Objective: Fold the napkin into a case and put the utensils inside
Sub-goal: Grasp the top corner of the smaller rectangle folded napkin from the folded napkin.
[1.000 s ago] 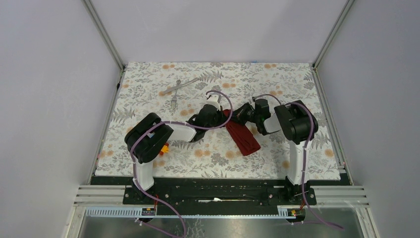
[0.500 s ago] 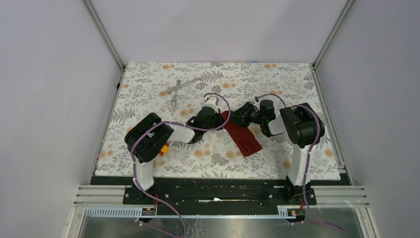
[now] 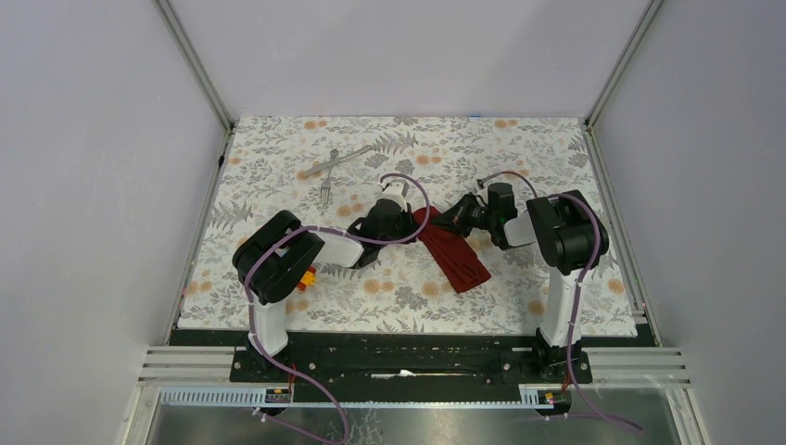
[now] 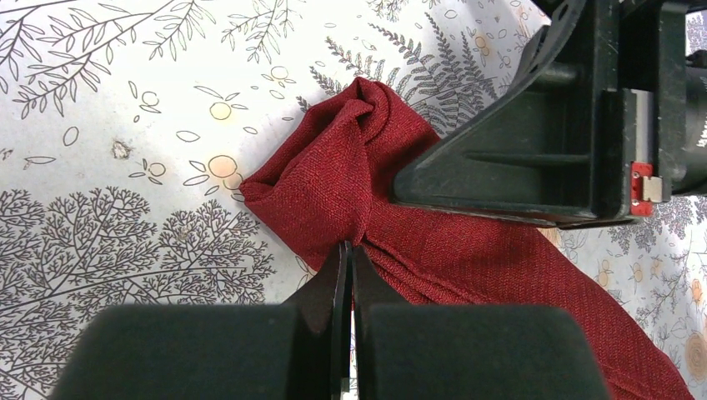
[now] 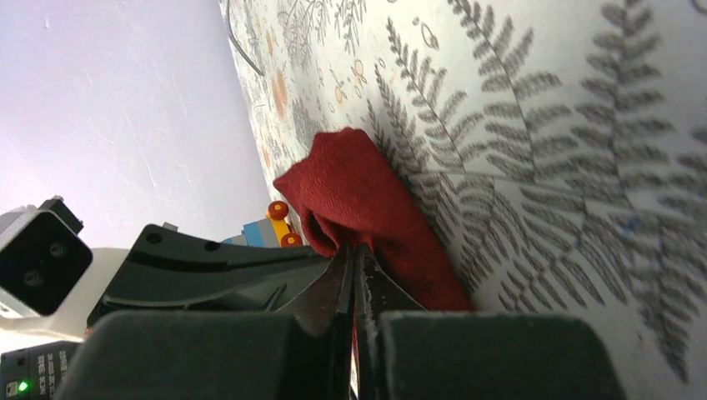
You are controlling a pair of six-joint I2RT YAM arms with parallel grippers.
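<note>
From above, the folded dark red cloth napkin [image 3: 456, 260] is lying mid-bench [image 3: 519, 297], its long axis running diagonally from far-left to near-right. Left wrist view: the left pincer [image 4: 350, 252] is pinching its bunched far end, fully closed. Right wrist view: the right pincer [image 5: 354, 254] is clamping that same end.

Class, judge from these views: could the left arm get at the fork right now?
Probably not straight away. The fork lies in the open with the knife across its handle and nothing blocking the way, but the left gripper is shut on the napkin and would have to let go first.
</note>
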